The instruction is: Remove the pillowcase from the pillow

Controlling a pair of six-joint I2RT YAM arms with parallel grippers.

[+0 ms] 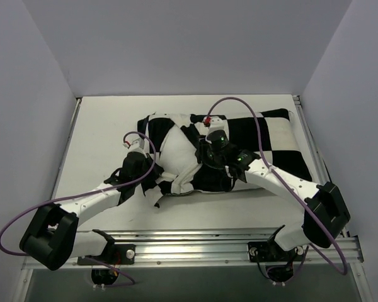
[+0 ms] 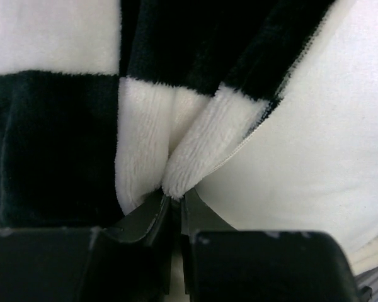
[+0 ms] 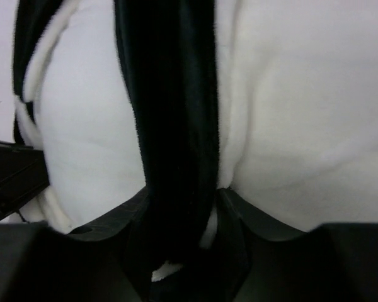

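The black and white checkered pillowcase (image 1: pixel 264 135) lies across the table's middle and right. The plain white pillow (image 1: pixel 176 151) bulges out of its open left end. My left gripper (image 1: pixel 152 178) is shut on a fold of the pillowcase edge (image 2: pixel 176 163) at the pillow's near left corner; the pillow's smooth white fabric (image 2: pixel 315 145) lies beside it. My right gripper (image 1: pixel 205 154) is partly open around a bunched black strip of the pillowcase (image 3: pixel 176 126), with white fabric (image 3: pixel 88 126) on either side of it.
The white table (image 1: pixel 101 126) is walled on the left, back and right. A metal rail (image 1: pixel 195 245) carrying both arm bases runs along the near edge. Purple cables (image 1: pixel 252 113) loop above the arms.
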